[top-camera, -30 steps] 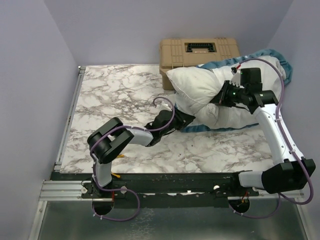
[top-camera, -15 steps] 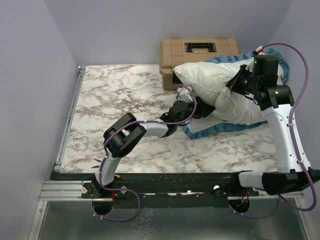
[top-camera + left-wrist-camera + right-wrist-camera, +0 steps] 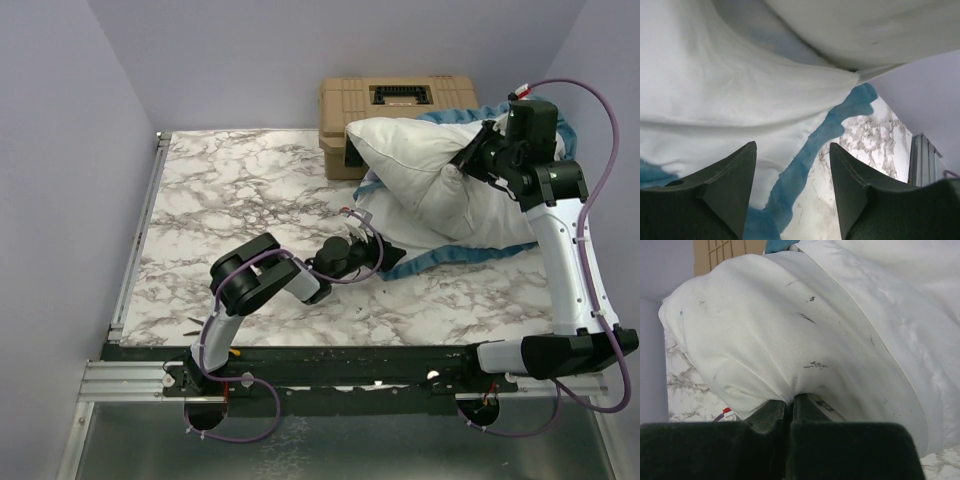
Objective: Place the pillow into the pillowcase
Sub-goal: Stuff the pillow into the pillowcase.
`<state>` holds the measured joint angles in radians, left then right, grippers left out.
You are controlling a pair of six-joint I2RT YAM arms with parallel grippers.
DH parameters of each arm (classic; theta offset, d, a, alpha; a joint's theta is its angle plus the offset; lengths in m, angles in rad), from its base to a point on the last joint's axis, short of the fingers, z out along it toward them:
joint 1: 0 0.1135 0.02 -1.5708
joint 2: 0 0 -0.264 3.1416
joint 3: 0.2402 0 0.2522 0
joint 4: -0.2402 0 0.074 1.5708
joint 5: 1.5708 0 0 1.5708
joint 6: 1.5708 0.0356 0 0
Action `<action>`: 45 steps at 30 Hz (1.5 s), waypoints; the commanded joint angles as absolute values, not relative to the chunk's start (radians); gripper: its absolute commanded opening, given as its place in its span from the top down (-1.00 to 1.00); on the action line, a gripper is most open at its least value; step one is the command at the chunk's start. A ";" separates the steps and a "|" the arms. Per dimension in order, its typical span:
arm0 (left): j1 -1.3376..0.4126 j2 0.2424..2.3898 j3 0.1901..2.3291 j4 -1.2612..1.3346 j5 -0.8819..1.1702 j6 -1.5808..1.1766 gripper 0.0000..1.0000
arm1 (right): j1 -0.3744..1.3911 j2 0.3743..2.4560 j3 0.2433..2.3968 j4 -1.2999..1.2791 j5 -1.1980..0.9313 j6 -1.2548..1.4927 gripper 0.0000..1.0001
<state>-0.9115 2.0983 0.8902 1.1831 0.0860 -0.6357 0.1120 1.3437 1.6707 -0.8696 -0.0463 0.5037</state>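
Now left claw [image 3: 792,150] released, pulled back off pillowcase [image 3: 432,261]; right claw [image 3: 790,403] clenched on pillow [image 3: 410,160], raised.

Robotics lab test cell: a marble-print desk [image 3: 230,190] boxed in by bare lilac walls [image 3: 70,150] at 9, 12 and 3 o'clock. The cabled left arm [image 3: 250,280] and right arm [image 3: 562,262] are mounted at 6 o'clock by an aluminium rail [image 3: 120,380]. A tan equipment case [image 3: 400,100] sits at 12 o'clock.

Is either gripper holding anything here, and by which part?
The right gripper is shut on the pillow, pinching a bunched fold of its fabric, not a corner. The left gripper is open by the pillowcase edging, holding nothing.
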 commanded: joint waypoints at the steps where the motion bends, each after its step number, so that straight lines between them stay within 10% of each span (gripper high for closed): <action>1: -0.937 2.084 0.924 1.327 0.114 -0.521 -0.26 | 0.100 1.365 1.726 -0.764 -0.072 0.534 1.00; 16: -0.978 2.276 1.297 0.963 0.154 -0.231 -0.59 | 0.098 1.359 1.716 -0.791 -0.111 0.538 1.00; 18: -0.983 2.295 1.325 0.957 0.125 -0.237 -0.96 | 0.098 1.361 1.716 -0.795 -0.115 0.539 1.00; 27: -0.983 2.416 1.568 0.604 0.018 -0.345 -0.98 | 0.097 1.366 1.707 -0.798 -0.127 0.534 1.00; 30: -0.984 2.417 1.603 0.471 -0.016 -0.345 -0.50 | 0.097 1.371 1.711 -0.797 -0.129 0.532 1.00; 34: -0.983 2.364 1.535 0.459 -0.053 -0.324 0.96 | 0.097 1.377 1.706 -0.795 -0.140 0.531 1.00; 45: -1.013 1.939 1.050 0.563 -0.171 -0.267 1.00 | 0.098 1.360 1.595 -0.777 -0.272 0.415 1.00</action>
